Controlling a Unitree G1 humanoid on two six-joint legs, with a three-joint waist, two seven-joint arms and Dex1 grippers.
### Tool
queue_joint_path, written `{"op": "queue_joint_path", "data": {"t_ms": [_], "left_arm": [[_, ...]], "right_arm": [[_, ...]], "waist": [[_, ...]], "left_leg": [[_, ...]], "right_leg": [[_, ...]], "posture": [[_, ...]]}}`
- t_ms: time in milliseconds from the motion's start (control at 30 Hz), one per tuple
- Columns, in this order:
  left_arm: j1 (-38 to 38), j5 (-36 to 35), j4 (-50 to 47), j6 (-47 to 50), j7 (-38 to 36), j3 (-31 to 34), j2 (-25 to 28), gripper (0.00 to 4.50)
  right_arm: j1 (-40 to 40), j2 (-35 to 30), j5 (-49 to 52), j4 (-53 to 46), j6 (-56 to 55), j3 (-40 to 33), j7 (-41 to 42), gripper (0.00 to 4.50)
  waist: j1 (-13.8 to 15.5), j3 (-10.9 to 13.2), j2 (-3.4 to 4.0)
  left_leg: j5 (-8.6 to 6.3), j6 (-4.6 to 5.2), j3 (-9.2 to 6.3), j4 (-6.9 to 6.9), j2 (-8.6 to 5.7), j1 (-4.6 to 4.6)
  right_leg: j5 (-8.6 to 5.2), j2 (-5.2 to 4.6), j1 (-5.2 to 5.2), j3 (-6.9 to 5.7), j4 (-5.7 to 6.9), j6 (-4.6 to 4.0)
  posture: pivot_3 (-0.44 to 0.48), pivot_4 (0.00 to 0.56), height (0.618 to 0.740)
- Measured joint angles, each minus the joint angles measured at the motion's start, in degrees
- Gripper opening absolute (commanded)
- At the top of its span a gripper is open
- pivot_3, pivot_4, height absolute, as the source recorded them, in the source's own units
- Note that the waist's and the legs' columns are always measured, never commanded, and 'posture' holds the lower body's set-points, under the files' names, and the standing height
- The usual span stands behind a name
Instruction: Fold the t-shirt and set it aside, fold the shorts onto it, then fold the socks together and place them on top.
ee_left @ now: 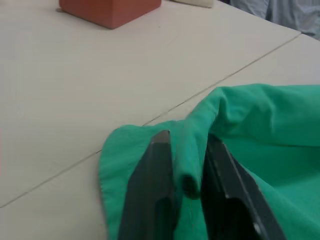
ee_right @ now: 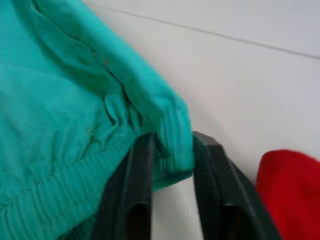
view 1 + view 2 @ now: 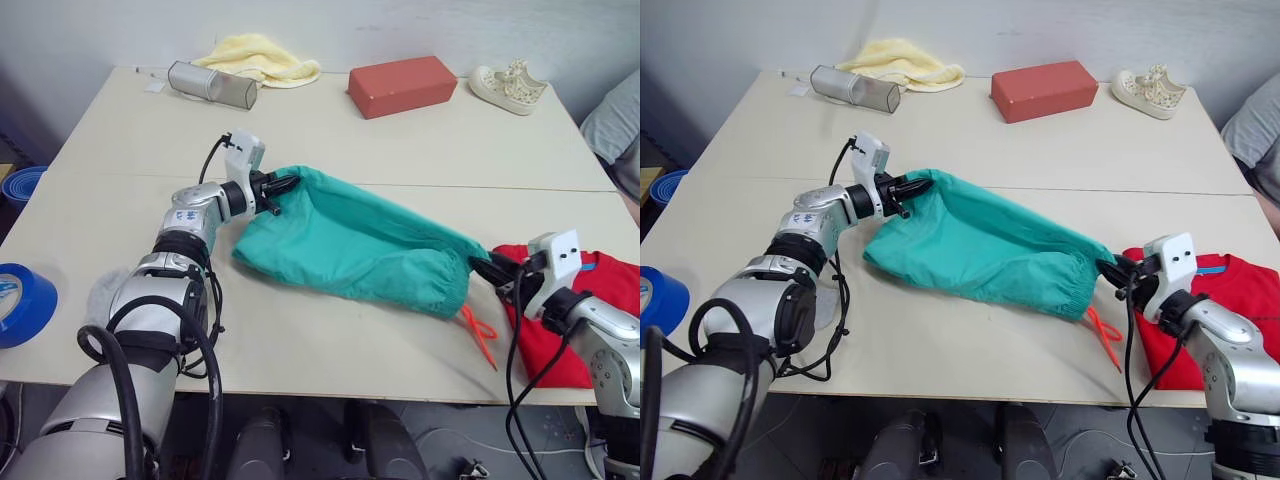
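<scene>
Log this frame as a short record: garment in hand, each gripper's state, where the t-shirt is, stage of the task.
garment in hand: teal-green fabric shorts, stretched between both grippers
left gripper: shut on a hem corner of the shorts
right gripper: shut on the elastic waistband
bright red cotton t-shirt: on the table's right edge, beside the right gripper
stage: shorts not yet on the t-shirt

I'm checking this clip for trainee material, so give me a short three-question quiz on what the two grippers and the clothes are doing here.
1. True or false: both grippers are shut on the shorts.
2. Which garment lies under the right gripper? A) yellow cloth B) t-shirt C) socks
3. What trails from the shorts' waistband toward the table edge?

Key:
1. True: the left gripper pinches one end, the right gripper the waistband end.
2. B, the red t-shirt.
3. The orange drawstring.
</scene>
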Motion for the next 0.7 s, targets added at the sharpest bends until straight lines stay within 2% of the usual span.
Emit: {"op": "queue_joint_path", "data": {"t_ms": [33, 200, 233, 333, 367, 433, 500, 633, 700], "left_arm": [[0.3, 0.0, -0.2, -2.2, -0.2, 0.6, 0.7, 2.17], [1.0, -1.1, -2.5, -8.5, -3.9, 4.1, 5.4, 2.21], [1.6, -1.3, -3.2, -9.7, -6.0, 4.2, 5.9, 2.21], [5.1, -2.3, -7.6, -13.2, -14.8, 4.0, 5.7, 2.21], [6.6, -2.6, -9.4, -14.1, -18.4, 3.5, 5.2, 2.21], [10.0, -2.8, -14.1, -16.1, -23.9, 1.9, 4.2, 1.82], [12.7, -2.8, -18.3, -16.5, -26.0, 0.2, 2.1, 1.32], [18.7, -2.1, -27.6, -14.2, -24.7, -4.0, -3.2, 0.06], [21.0, -0.6, -29.9, -13.4, -22.2, -6.1, -4.6, 0.00]], "right_arm": [[0.7, -0.2, 0.0, -0.1, -1.2, -1.2, 0.8, 2.45], [5.2, -1.7, 4.7, -4.6, -4.5, -8.4, 7.2, 4.23], [6.1, -1.8, 6.0, -6.5, -4.5, -9.1, 8.5, 4.46], [7.0, -1.9, 8.4, -12.8, -3.2, -7.4, 10.3, 4.46], [6.8, -1.9, 8.5, -14.7, -2.8, -5.7, 10.3, 4.27], [4.1, -1.4, 6.9, -16.1, -1.6, -1.2, 7.9, 3.83], [0.2, 0.4, 4.4, -16.4, -0.4, 3.6, 4.2, 3.17], [-7.2, 5.9, -4.9, -15.8, 0.6, 16.2, -4.0, 1.76], [-8.7, 7.5, -10.1, -13.4, 0.3, 21.5, -6.7, 1.11]], "waist": [[0.0, 0.0, 0.00], [0.0, 0.0, 0.00], [0.0, 0.0, 0.00], [0.0, 0.0, 0.00], [-0.1, 0.0, 0.00], [-0.2, 0.0, 0.00], [-0.1, 0.0, 0.00], [-0.1, 0.0, 0.00], [0.0, 0.0, 0.00]], "left_leg": [[0.00, 0.00, 0.00, -0.01, -0.01, 0.00], [0.00, -0.01, 0.02, -0.03, -0.04, 0.03], [0.00, -0.01, 0.03, -0.03, -0.05, 0.06], [0.00, -0.01, 0.03, -0.02, 0.03, 0.18], [-0.01, 0.00, 0.03, 0.00, 0.03, 0.20], [0.00, 0.01, 0.04, 0.02, 0.04, 0.23], [0.00, 0.02, 0.02, 0.07, 0.03, 0.23], [0.01, 0.02, 0.02, 0.13, 0.04, 0.17], [0.01, 0.02, 0.03, 0.17, 0.03, 0.13]], "right_leg": [[0.00, 0.00, -0.01, 0.00, 0.00, 0.00], [0.00, 0.04, 0.01, 0.00, -0.01, 0.00], [0.00, 0.03, 0.03, 0.00, 0.00, 0.00], [0.00, 0.01, 0.10, 0.02, 0.06, -0.01], [0.00, 0.00, 0.12, 0.03, 0.09, -0.01], [0.03, -0.02, 0.12, 0.07, 0.14, -0.05], [0.03, -0.07, 0.11, 0.08, 0.23, -0.05], [0.01, -0.09, 0.02, 0.14, 0.35, -0.08], [0.00, -0.08, 0.02, 0.12, 0.35, -0.08]], "posture": [[0.000, 0.150, 0.740], [0.000, 0.150, 0.740], [0.000, 0.150, 0.740], [0.000, 0.150, 0.740], [0.000, 0.150, 0.740], [0.000, 0.150, 0.740], [0.000, 0.150, 0.740], [0.000, 0.150, 0.740], [0.000, 0.150, 0.740]]}}
